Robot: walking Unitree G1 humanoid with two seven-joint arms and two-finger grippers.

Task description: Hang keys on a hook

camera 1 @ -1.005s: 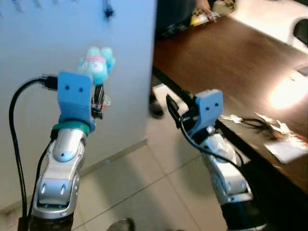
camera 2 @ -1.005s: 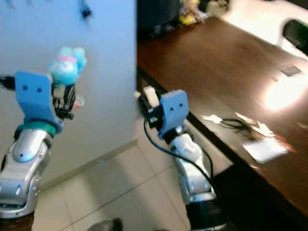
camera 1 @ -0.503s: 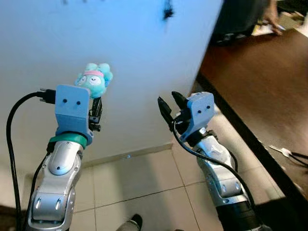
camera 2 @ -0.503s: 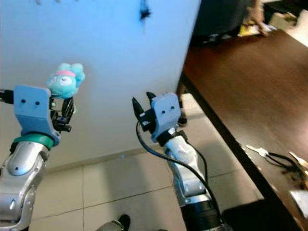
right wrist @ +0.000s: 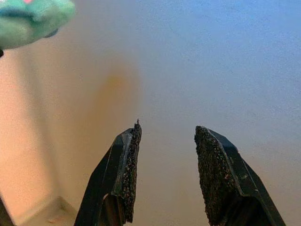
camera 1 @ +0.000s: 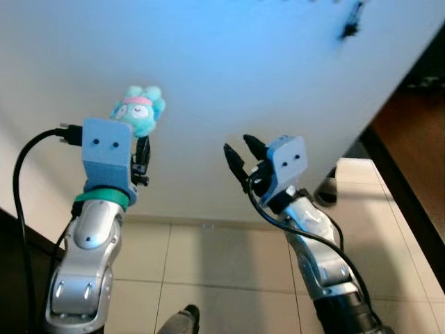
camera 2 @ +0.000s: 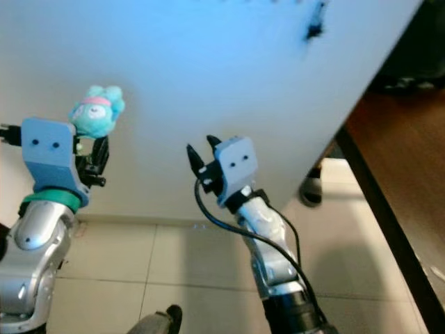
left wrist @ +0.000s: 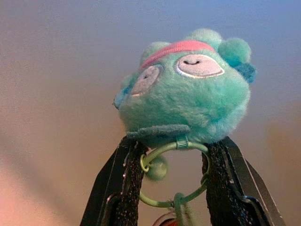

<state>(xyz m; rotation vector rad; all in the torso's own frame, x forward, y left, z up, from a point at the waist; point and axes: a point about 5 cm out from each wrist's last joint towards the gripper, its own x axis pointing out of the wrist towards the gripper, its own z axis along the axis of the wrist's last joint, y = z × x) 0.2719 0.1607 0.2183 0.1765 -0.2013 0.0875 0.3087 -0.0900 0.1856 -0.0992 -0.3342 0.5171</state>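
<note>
The camera has been turned toward the white wall (camera 1: pixel 229 83), so the wall is now seen across almost the whole picture. The brown tabletop (camera 1: pixel 417 153), once wide on the right, is cut down to a strip at the right edge. The dark hook (camera 1: pixel 350 26) on the wall is now seen far to the right of the teal plush keychain (camera 1: pixel 139 108).

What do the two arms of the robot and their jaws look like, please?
Both arms are silver metal with rounded joints. Each wrist carries a blue box housing with two small dark dots. The left arm has a green ring under its housing and a looping black cable. The right arm also trails a black cable. The jaws are long, black and rough-padded.
</note>
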